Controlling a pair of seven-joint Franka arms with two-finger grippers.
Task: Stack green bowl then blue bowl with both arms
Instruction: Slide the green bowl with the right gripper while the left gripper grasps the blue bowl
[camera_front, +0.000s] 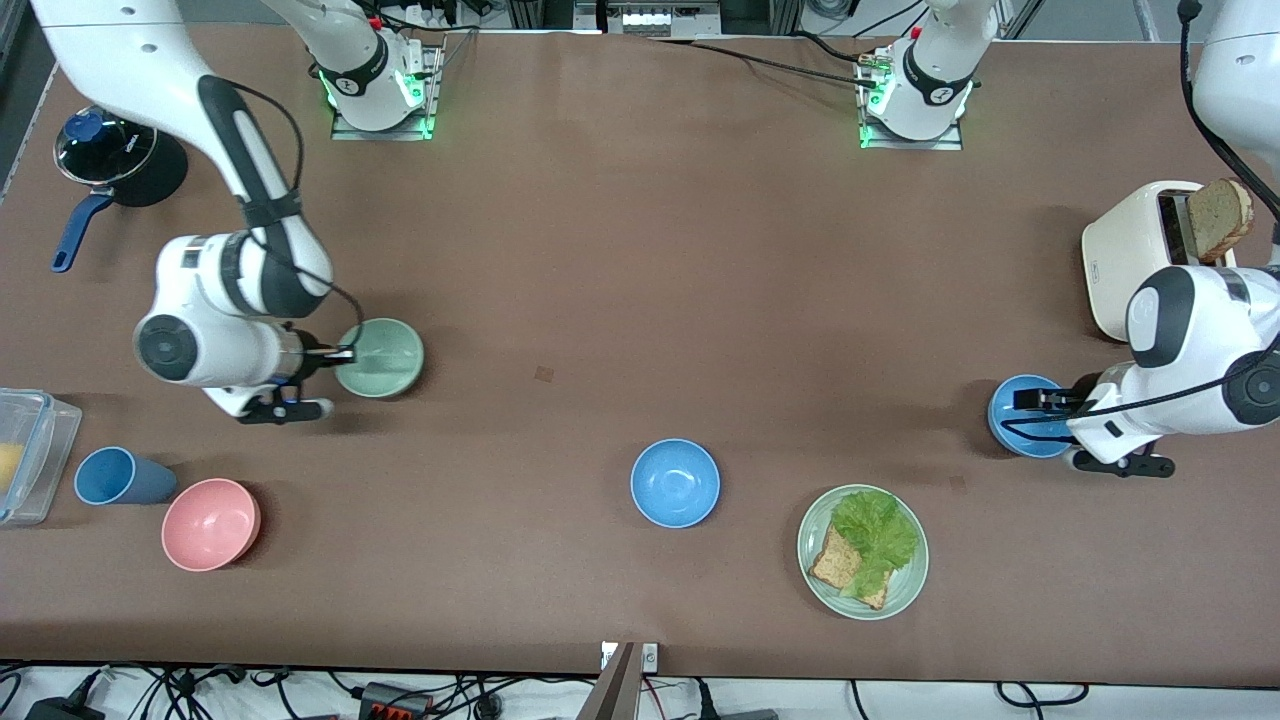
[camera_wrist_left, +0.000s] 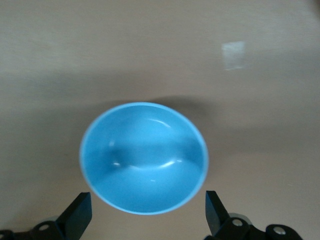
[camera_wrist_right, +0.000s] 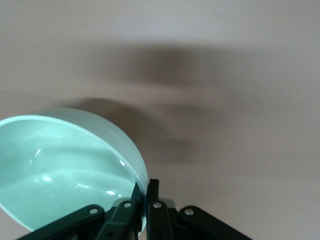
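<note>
R pincer (camera_wrist_right: 142, 192) is pinching green bowl (camera_front: 380, 357) rim; L pincer (camera_wrist_left: 147, 210) is hovering open over a blue bowl (camera_wrist_left: 144, 157).

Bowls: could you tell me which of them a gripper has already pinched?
The green bowl: the right gripper pinches its rim. The left gripper only straddles one blue bowl.

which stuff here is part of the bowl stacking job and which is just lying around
In the job: green bowl pinched by the right gripper; blue bowl under the open left gripper; second blue bowl.

Lying about: pink bowl, blue cup, plate, toaster, pot.
</note>
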